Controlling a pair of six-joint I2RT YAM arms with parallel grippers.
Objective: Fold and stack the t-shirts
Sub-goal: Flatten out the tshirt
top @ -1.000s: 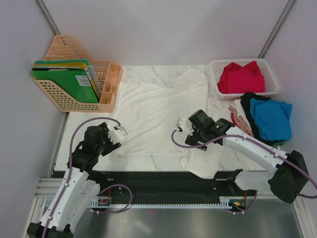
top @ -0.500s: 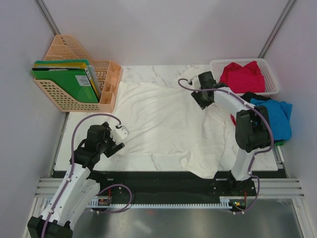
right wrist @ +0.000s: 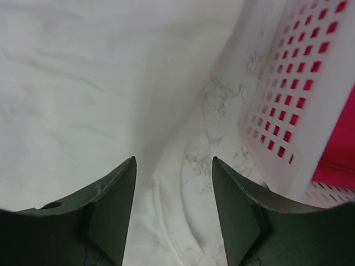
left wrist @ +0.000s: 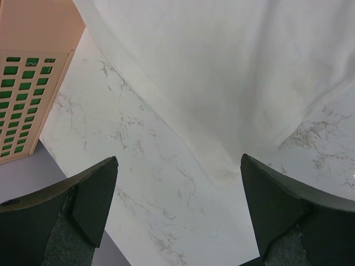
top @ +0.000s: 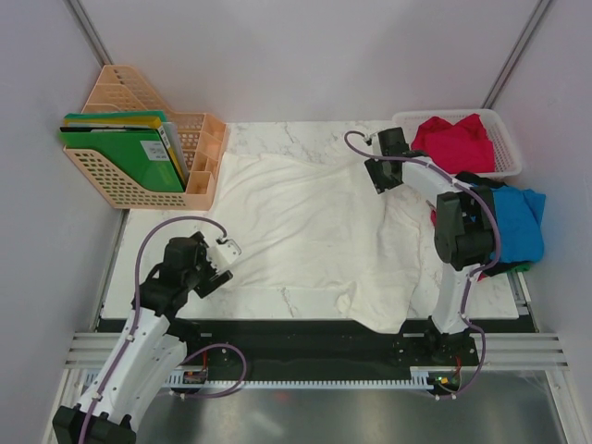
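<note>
A large white t-shirt [top: 301, 222] lies spread on the marble table [top: 268, 134], and its near right part hangs over the front edge. My right gripper [top: 379, 180] is open and empty over the shirt's far right edge [right wrist: 166, 210], beside the basket. My left gripper [top: 220, 268] is open and empty at the shirt's near left corner [left wrist: 222, 169], which lies between its jaws below. A red t-shirt [top: 453, 143] lies in the white mesh basket [top: 507, 139]. A bright blue t-shirt [top: 516, 217] lies at the right, on a pile partly hidden by my right arm.
A peach plastic file rack [top: 139, 185] with green folders [top: 125, 148] stands at the far left, and its wall shows in the left wrist view [left wrist: 28, 83]. The basket's wall [right wrist: 299, 94] is close to the right of my right gripper. Grey walls enclose the table.
My right arm swung from the shirt's right side to its far right corner by the basket. The bunched far right cloth now lies flatter. My left gripper drew back slightly.
</note>
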